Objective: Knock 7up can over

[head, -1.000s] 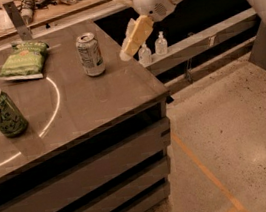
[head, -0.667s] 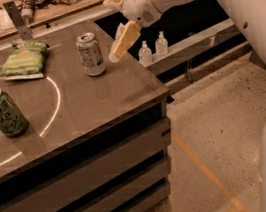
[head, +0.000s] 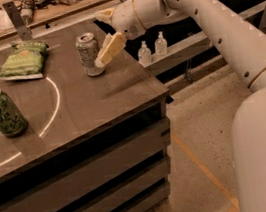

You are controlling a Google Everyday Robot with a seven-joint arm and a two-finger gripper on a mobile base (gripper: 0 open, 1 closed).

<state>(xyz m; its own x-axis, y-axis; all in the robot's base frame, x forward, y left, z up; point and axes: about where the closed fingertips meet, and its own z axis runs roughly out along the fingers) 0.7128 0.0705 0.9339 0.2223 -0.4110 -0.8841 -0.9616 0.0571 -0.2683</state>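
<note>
Toward the counter's back right, can: the 7up can (head: 88, 54) stands upright on the counter (head: 96, 99), silver top up and base flat, well apart from the other things.
Tool: the tool (head: 110, 49) hangs at the can's right side, slanting down toward it, tip at about the height of the can's top. It is touching or just beside the can, and I cannot tell which. It is spread, not pressed together.
Arm: the white arm (head: 198, 11) reaches in from the right, over the counter's edge.
Others: a dark green can (head: 1, 112) stands upright at the left, and a green snack bag (head: 24, 60) lies at the back left.
Progress: the approach is still under way and the can is not yet tipped.
Left to do: by my judgement, the rest of the approach, then a sideways push to the left to topple it.
</note>
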